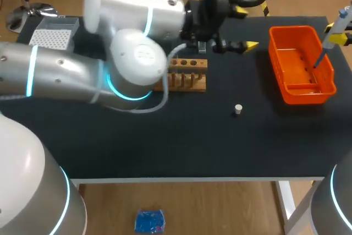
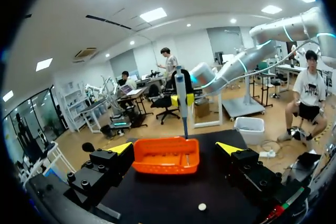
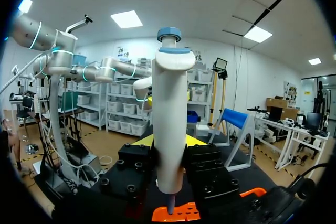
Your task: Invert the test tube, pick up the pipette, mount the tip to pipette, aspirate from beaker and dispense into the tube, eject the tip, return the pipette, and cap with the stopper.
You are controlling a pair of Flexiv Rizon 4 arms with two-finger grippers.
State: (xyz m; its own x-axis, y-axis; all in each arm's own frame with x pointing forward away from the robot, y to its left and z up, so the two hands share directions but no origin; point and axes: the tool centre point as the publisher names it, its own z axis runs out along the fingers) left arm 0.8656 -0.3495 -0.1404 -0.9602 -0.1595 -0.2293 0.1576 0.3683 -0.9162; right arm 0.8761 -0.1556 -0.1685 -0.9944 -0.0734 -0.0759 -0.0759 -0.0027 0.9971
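My right gripper (image 3: pixel 169 141) is shut on the white pipette (image 3: pixel 169 124) with the blue cap. It holds it upright over the orange bin (image 1: pixel 300 89) at the table's right, and the pipette (image 1: pixel 333 30) points down into the bin. My left gripper (image 2: pixel 175 149) stands open and empty at the middle back of the table, facing the orange bin (image 2: pixel 165 167) and the pipette (image 2: pixel 181 95). A small white stopper (image 1: pixel 238 109) lies on the black table. The wooden tube rack (image 1: pixel 190 75) stands beside my left arm. No test tube or beaker shows clearly.
A tip box (image 1: pixel 52 36) stands at the back left corner. My left arm (image 1: pixel 132 53) stretches over the left and middle of the table and hides part of the rack. The stopper (image 2: pixel 201 207) lies on the mat ahead of my left gripper.
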